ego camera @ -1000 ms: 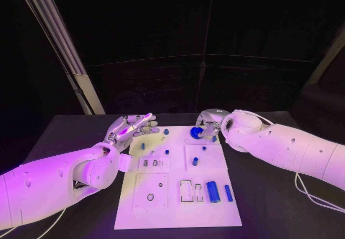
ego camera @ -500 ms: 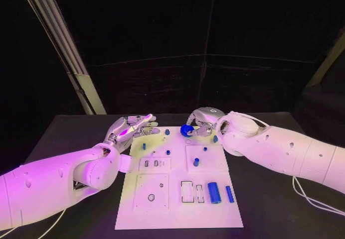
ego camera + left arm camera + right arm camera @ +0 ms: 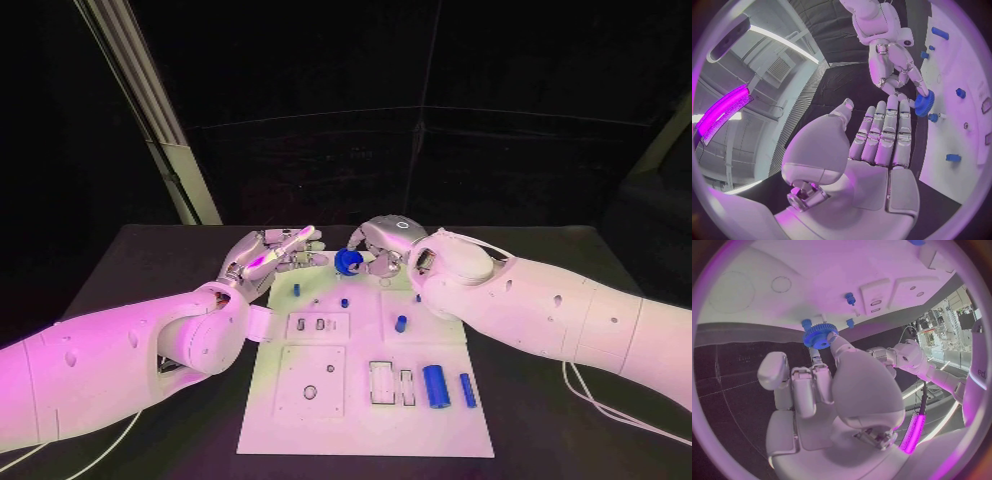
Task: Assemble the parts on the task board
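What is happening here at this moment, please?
A two-armed robot is assembling small blue parts on a white task board on a black table. Its right hand pinches a blue gear at the far end of the board. The left hand holds nothing; its fingers are stretched out beside that same end. Near the robot, a large blue cylinder and a thinner blue pin lie flat on the board, and several small blue pegs stand further up.
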Tool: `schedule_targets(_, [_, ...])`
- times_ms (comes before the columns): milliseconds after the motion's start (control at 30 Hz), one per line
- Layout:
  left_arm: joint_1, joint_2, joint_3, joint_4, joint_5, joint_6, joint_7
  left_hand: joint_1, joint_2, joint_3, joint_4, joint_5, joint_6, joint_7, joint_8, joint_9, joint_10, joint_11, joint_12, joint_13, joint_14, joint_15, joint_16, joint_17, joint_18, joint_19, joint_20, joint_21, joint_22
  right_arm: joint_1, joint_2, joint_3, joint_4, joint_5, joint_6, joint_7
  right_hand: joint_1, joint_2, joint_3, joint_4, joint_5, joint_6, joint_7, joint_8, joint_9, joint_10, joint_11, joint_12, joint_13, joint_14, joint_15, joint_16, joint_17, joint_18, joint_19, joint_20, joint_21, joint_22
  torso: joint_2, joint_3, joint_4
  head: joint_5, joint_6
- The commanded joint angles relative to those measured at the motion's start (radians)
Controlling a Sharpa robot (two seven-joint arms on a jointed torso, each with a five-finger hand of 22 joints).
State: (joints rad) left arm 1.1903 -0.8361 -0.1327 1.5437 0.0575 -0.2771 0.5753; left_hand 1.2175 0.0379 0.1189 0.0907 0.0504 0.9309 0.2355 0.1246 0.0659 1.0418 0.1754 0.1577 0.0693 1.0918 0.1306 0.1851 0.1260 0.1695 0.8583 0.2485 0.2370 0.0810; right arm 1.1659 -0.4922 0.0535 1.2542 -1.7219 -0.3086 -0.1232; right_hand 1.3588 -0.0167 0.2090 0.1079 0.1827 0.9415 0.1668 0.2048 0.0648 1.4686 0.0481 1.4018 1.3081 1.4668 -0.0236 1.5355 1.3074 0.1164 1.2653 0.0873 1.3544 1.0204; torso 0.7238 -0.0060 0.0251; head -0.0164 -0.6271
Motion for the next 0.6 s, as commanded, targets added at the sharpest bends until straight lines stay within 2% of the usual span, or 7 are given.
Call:
schedule_targets(33, [0.002, 0.003, 0.001, 0.001, -0.001, 0.016, 0.008, 0.004, 0.003, -0.003, -0.001, 0.004, -0.007, 0.004, -0.006, 0.000, 0.000, 0.004, -0.007, -0.001, 0.002, 0.003, -0.003, 0.001, 0.015, 0.007, 0.002, -0.003, -0.001, 0.000, 0.016, -0.005, -0.017, -0.022, 0.013, -0.012, -0.005, -0.002, 0.004, -0.001, 0.000, 0.042, -0.031, -0.006, 0.002, 0.002, 0.001, -0.003, 0.093, 0.088, 0.001, 0.004, 0.191, -0.011, 0.001, 0.000, 0.001, -0.001, 0.001, 0.0002, 0.0035, -0.002, -0.002])
schedule_targets(167, [0.002, 0.006, 0.001, -0.001, -0.001, 0.017, 0.008, 0.004, 0.003, -0.003, -0.001, 0.004, -0.007, 0.004, -0.006, 0.000, 0.000, 0.004, -0.007, -0.001, 0.002, 0.003, -0.003, 0.001, 0.015, 0.007, 0.002, -0.003, -0.001, -0.005, 0.045, -0.013, -0.042, -0.022, 0.039, -0.014, -0.005, -0.002, 0.005, -0.001, 0.000, 0.042, -0.031, -0.007, 0.002, 0.002, 0.001, -0.003, 0.093, 0.088, 0.002, 0.004, 0.191, -0.011, 0.001, 0.000, 0.001, -0.001, 0.001, 0.0010, 0.0016, 0.003, -0.006])
schedule_targets(300, [0.002, 0.007, 0.001, -0.002, -0.001, 0.017, 0.008, 0.004, 0.003, -0.003, -0.001, 0.004, -0.007, 0.004, -0.006, 0.000, 0.000, 0.004, -0.007, -0.001, 0.002, 0.003, -0.003, 0.001, 0.015, 0.007, 0.002, -0.003, -0.001, -0.007, 0.061, -0.018, -0.058, -0.022, 0.056, -0.017, -0.005, -0.002, 0.006, -0.001, -0.001, 0.042, -0.031, -0.008, 0.002, 0.002, 0.001, -0.003, 0.093, 0.088, 0.002, 0.004, 0.190, -0.011, 0.001, 0.000, 0.001, -0.002, 0.001, 0.0007, 0.0013, 0.001, -0.007])
schedule_targets(600, [0.002, 0.009, 0.001, -0.002, -0.001, 0.019, 0.008, 0.004, 0.003, -0.003, -0.001, 0.004, -0.007, 0.004, -0.006, 0.000, 0.000, 0.004, -0.007, -0.001, 0.002, 0.003, -0.003, 0.001, 0.015, 0.007, 0.002, -0.003, -0.001, -0.009, 0.082, -0.021, -0.086, -0.026, 0.060, -0.020, -0.009, -0.006, 0.009, -0.002, -0.001, 0.038, -0.029, -0.014, 0.002, 0.000, 0.002, -0.007, 0.091, 0.088, 0.003, 0.003, 0.189, -0.011, 0.001, 0.001, 0.000, -0.002, 0.001, 0.0005, 0.0028, -0.002, -0.006])
